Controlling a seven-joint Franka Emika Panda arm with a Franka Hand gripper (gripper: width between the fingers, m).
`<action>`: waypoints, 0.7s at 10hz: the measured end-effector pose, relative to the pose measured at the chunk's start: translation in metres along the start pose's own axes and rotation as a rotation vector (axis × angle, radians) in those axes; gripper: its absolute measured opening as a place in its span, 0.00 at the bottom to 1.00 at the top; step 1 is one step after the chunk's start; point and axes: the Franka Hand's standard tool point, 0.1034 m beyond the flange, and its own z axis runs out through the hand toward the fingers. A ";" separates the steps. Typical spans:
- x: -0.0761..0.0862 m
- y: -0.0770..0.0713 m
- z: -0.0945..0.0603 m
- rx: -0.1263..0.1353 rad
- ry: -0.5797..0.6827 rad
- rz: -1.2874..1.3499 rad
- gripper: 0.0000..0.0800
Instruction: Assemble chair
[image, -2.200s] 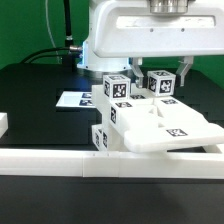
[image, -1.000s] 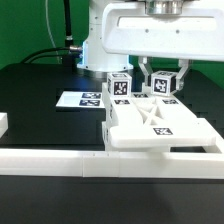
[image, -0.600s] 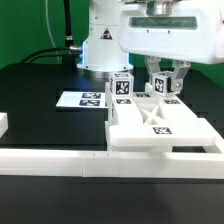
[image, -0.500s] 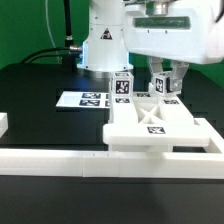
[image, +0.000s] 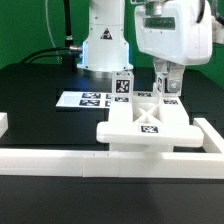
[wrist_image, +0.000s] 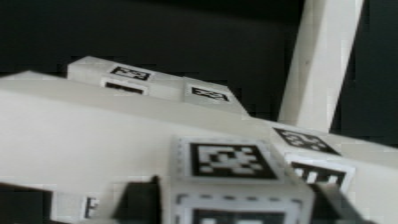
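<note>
Black tabletop (image: 40, 120) against green backdrop: chair (image: 148, 122) is lying flat with its long axis at right angles to the border rail (image: 60, 160) and touching it, gripper (image: 165, 88) hanging at the chair's far edge by a tagged cube end, fingers looking slightly spread, grip unclear

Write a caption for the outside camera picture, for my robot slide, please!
A white robot arm's gripper hangs over a tagged leg end of the part-built white chair, which lies against the border rail on a black table.
</note>
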 end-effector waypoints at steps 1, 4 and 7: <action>-0.003 -0.002 -0.001 0.002 0.001 -0.087 0.73; -0.005 -0.004 -0.001 0.006 0.000 -0.301 0.81; -0.003 -0.003 -0.002 -0.013 0.022 -0.664 0.81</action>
